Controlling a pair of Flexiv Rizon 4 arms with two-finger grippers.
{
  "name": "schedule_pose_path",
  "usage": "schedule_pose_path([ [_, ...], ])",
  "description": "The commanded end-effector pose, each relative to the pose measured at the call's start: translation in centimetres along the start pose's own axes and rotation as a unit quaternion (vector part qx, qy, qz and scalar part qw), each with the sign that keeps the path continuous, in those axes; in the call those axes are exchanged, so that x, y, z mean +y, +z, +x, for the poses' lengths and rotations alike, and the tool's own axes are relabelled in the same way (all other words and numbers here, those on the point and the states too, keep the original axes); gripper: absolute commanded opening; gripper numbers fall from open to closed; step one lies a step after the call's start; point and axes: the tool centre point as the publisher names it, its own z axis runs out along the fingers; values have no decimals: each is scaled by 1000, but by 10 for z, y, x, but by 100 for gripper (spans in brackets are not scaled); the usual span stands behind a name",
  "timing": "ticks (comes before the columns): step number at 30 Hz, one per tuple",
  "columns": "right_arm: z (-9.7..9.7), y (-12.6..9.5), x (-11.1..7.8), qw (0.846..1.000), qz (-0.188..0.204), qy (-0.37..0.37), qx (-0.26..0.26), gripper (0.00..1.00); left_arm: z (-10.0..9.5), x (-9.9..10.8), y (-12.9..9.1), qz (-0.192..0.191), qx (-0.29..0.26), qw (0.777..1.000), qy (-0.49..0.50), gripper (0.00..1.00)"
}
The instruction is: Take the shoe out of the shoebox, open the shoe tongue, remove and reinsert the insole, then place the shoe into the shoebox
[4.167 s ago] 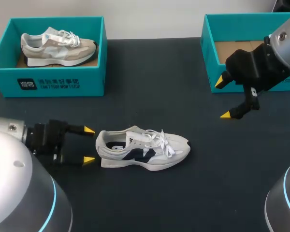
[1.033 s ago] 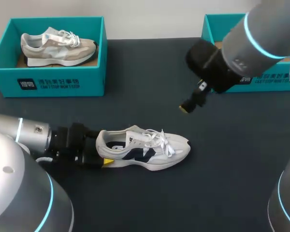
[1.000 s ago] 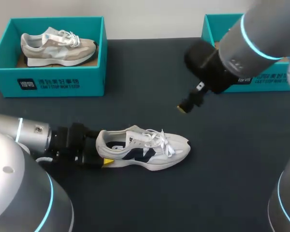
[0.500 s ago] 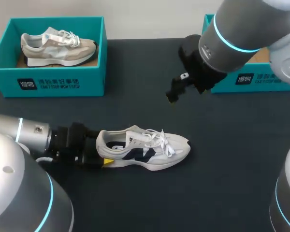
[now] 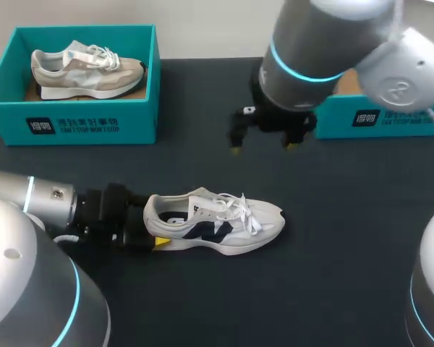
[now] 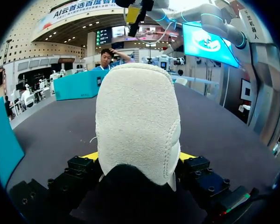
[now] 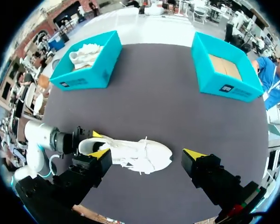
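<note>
White sneaker with navy side panels (image 5: 215, 223) sits on its sole near the middle of the dark table (image 5: 202, 303), outside both boxes, so the first step looks done. At the far left rear, a teal cardboard shoebox (image 5: 72, 124) holds a beige-and-white sneaker (image 5: 87, 69), well apart from the work. Nearer the front, the left gripper (image 5: 153, 225) has its fingers clenched on the white sneaker's heel from both sides; the left wrist view shows the heel wedged between the yellow tips. The laces look tied and the tongue lies flat, so opening the tongue, pulling and refitting the insole, and boxing the shoe all appear to remain. Further right, the right gripper (image 5: 262, 146) hangs above the table behind the shoe, its fingers spread wide and grasping nothing, seemingly placed to work on the tongue. At the far right rear stands a second teal shoebox (image 7: 229, 89), its brown cardboard floor bare in the right wrist view, probably the shoe's destination
</note>
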Motion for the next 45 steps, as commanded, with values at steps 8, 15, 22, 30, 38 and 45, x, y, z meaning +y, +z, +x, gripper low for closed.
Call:
schedule_pose_path([
  [8,74,55,-15,995,13,49,-88,100,-1,3,3,-1,0,1000,0,0],
  [15,95,70,-33,993,38,53,-100,100,-1,3,3,-1,0,1000,0,0],
  [22,110,85,-47,991,51,69,-103,100,-1,3,3,-1,0,1000,0,0],
  [30,120,97,-64,988,75,63,-117,100,-1,3,3,-1,0,1000,0,0],
  [38,120,97,-64,988,75,63,-117,100,-1,3,3,-1,0,1000,0,0],
  [45,120,97,-64,988,75,63,-117,100,-1,3,3,-1,0,1000,0,0],
])
